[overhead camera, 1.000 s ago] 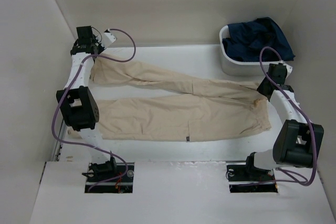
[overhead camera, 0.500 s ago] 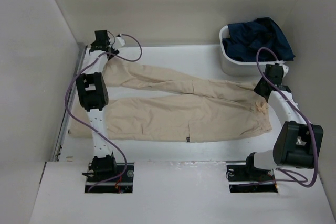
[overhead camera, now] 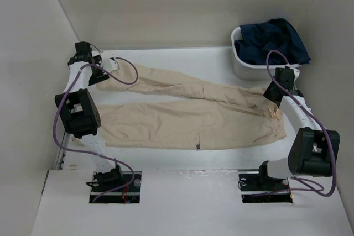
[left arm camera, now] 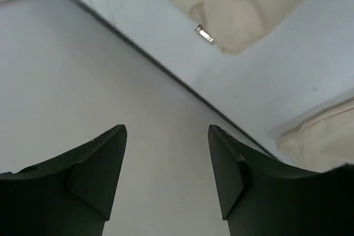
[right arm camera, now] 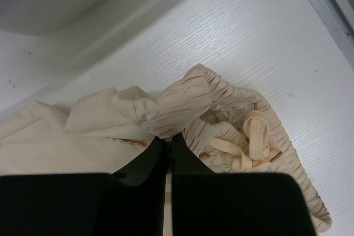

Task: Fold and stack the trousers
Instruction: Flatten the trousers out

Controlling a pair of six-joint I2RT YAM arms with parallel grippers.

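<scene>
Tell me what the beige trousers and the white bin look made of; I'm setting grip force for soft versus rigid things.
The beige trousers: probably light woven cotton or a blend, matte; they crease softly, and the waistband gathers in elastic ruffles with a flat drawstring. The white bin: seemingly rigid moulded plastic, smooth, slightly glossy, rounded corners; not certain.

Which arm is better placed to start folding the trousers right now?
Right. The right gripper is shut on the gathered waistband of the trousers, ready to lift. The left gripper is open, holding nothing, with the leg cuff ahead of it, untouched.
</scene>
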